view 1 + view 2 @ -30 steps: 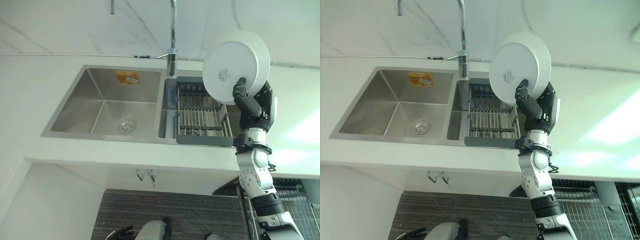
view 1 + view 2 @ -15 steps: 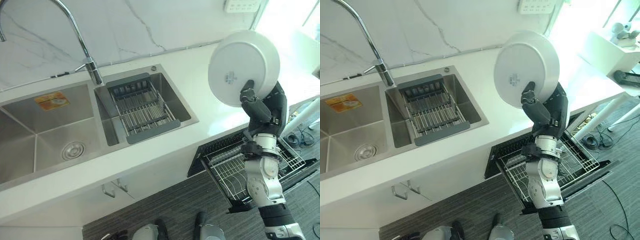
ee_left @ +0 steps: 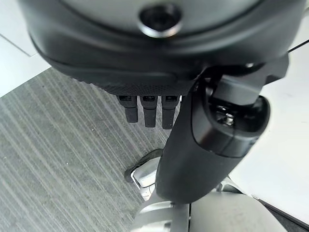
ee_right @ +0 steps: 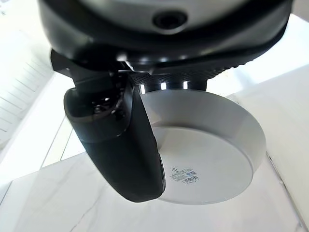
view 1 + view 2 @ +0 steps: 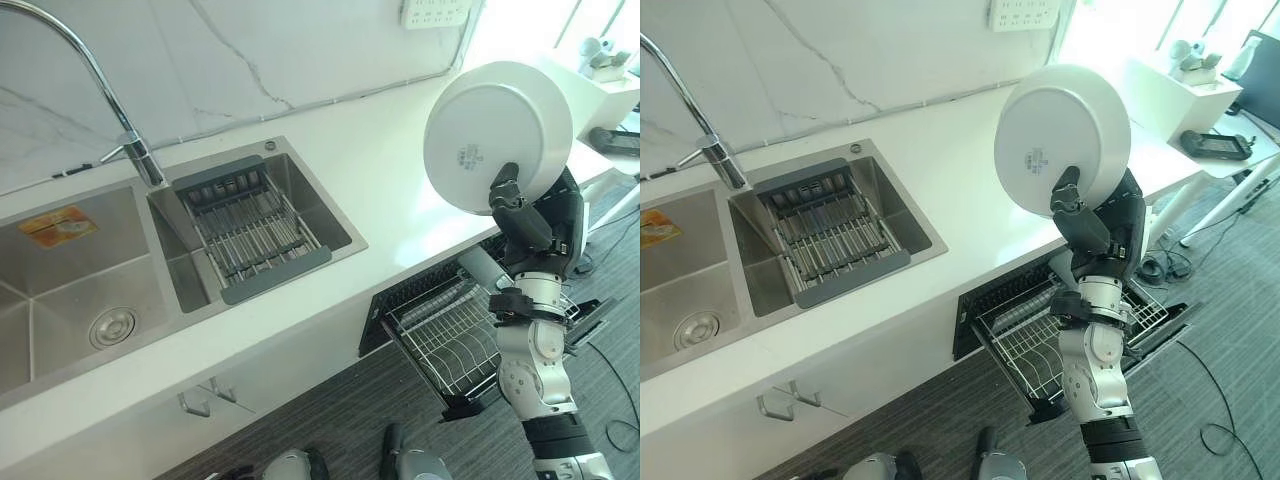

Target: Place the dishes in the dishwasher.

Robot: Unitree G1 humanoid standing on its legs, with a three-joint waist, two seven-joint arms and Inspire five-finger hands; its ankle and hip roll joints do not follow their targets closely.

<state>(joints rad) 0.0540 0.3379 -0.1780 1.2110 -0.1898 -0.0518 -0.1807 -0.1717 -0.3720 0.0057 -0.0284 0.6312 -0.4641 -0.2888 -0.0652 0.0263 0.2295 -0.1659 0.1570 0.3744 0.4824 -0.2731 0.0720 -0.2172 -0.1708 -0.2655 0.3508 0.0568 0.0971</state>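
Camera swung right; right hand (image 5: 535, 225) still pinching plate (image 5: 497, 135) aloft above worktop (image 5: 390, 190) edge; rack (image 5: 445, 340) open below; left hand (image 3: 149, 108) slack.

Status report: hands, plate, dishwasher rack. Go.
Right hand shut on white plate, held high above the counter. Left hand open, holding nothing. Dishwasher rack pulled out below, path looks clear.

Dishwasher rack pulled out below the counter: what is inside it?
The dishwasher rack shows bare wire tines, no dishes in the visible part. Its right portion is covered by the right hand and arm, which hold the white plate up above it.
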